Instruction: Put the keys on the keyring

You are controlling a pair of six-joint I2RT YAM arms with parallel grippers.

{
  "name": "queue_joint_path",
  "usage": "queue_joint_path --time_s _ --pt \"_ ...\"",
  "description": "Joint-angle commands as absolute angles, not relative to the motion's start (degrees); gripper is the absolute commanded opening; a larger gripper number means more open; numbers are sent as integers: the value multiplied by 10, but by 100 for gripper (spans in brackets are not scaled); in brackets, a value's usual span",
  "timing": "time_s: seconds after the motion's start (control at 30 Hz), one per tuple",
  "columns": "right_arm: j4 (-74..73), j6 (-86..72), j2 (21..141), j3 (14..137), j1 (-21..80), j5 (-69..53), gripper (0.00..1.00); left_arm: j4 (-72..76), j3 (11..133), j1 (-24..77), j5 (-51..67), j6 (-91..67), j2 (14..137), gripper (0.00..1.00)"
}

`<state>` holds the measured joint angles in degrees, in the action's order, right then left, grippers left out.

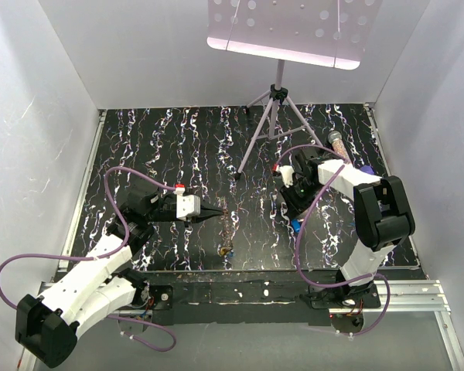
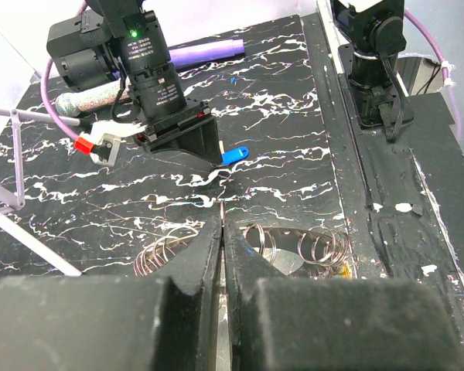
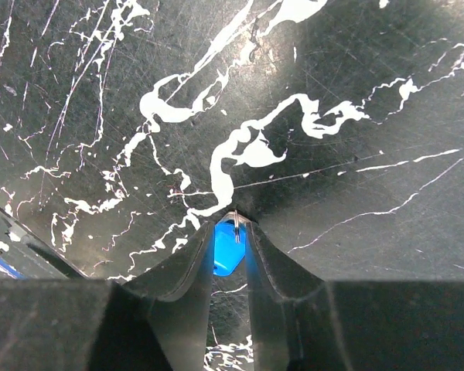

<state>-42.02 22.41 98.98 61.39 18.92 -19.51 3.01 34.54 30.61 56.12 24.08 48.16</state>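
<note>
My right gripper point(image 3: 233, 236) stands tips-down on the black marbled mat, its fingers closing around a blue-headed key point(image 3: 227, 251). In the left wrist view that blue key point(image 2: 236, 154) pokes out from under the right gripper point(image 2: 209, 158). My left gripper point(image 2: 222, 228) is shut on a thin strand of the keyring point(image 2: 319, 246), whose bronze wire coils spread to either side of the jaws. A silver key blade point(image 2: 290, 263) and a yellow-orange key head point(image 2: 346, 270) lie among the coils. From above, the left gripper point(image 1: 215, 212) sits mid-mat and the blue key point(image 1: 295, 226) lies below the right gripper point(image 1: 294, 218).
A tripod stand point(image 1: 272, 116) holding a white perforated board rises at the back centre. A speckled glittery tube point(image 1: 336, 143) and a purple pen-like stick point(image 2: 205, 52) lie behind the right arm. White walls enclose the mat on three sides.
</note>
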Motion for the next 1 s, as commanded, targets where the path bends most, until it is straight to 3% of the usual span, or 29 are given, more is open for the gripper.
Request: queue_joint_path --time_s 0.0,0.5,0.73,0.97 --pt "-426 224 999 630 195 -195 29 39 356 309 563 249 473 0" --pt "-432 225 997 632 197 -188 15 35 358 310 563 250 475 0" --pt "-432 226 993 631 198 -185 1 34 357 311 565 250 474 0" --pt "-478 263 941 658 193 -209 1 39 358 311 569 251 475 0"
